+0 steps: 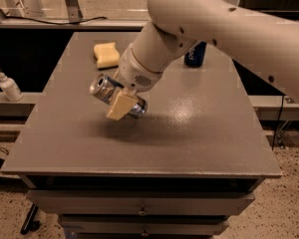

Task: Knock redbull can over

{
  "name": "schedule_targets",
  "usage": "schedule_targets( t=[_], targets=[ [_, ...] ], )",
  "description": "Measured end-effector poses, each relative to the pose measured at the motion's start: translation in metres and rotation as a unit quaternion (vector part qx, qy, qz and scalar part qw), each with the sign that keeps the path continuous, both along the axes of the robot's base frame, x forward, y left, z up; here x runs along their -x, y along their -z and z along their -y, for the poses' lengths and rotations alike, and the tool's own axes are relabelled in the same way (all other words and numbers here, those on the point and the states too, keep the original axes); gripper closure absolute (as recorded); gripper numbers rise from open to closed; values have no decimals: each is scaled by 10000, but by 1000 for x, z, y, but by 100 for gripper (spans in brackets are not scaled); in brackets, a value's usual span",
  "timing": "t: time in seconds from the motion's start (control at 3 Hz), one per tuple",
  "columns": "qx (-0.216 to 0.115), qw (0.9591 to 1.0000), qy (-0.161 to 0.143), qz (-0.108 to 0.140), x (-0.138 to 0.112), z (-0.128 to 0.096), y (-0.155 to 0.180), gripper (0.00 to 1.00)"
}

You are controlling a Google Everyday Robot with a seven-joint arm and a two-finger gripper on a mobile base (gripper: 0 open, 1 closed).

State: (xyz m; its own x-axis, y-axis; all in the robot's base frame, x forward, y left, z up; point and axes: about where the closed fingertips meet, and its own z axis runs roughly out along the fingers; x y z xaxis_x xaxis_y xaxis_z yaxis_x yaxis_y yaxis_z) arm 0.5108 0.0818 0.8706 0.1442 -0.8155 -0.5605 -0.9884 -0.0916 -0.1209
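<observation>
The redbull can, slim and silver with blue panels, lies tipped almost on its side in my gripper, its silver top pointing left. The gripper is opening around the can just above the grey table, left of the middle. One tan finger crosses the front of the can. The big white arm reaches in from the upper right and hides the table's back middle.
A yellow sponge lies at the back left of the table. A dark blue can stands at the back, partly behind the arm. A white pump bottle stands on a ledge to the left. Drawers sit under the table's front edge.
</observation>
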Motion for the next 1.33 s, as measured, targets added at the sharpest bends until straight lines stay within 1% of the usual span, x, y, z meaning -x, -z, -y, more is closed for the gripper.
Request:
schedule_targets(
  t=[0.33, 0.67, 1.0, 1.33],
  targets=[
    [190, 9995, -223, -137, 13, -14, 12, 58],
    [276, 9987, -366, -214, 22, -25, 18, 36],
    [304, 9979, -491, -292, 29, -34, 24, 12],
    [303, 9967, -633, -410, 38, -46, 31, 0]
  ],
)
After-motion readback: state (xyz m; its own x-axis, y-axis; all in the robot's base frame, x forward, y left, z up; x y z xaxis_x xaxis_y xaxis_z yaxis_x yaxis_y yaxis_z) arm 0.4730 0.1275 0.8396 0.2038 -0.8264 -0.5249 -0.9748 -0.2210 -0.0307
